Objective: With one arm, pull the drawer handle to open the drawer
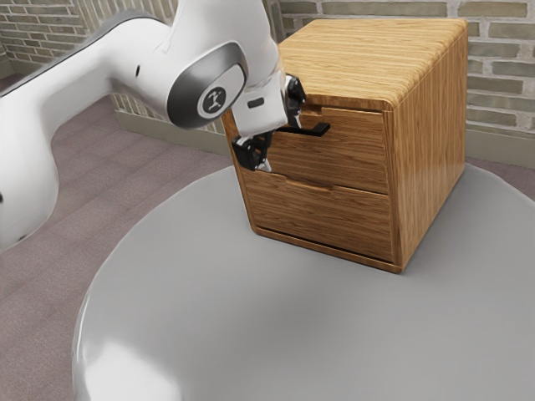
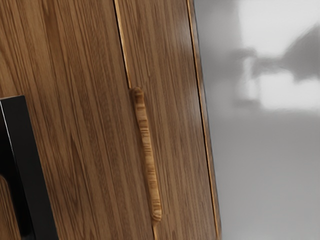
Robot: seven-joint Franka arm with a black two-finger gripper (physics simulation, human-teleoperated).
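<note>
You are holding your gripper (image 1: pixel 310 127) at the handle (image 1: pixel 311 109) of the top drawer (image 1: pixel 343 154), high on the cabinet (image 1: pixel 376 58) front. Whether it is clamping, you cannot tell. The drawer is sitting flush, so the whole pull is waiting.

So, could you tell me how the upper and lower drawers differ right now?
The gripper is up against the upper drawer; the lower drawer has its handle untouched. The upper drawer is partly hidden behind the gripper; the lower drawer is not. Both fronts share the same wood grain.
</note>
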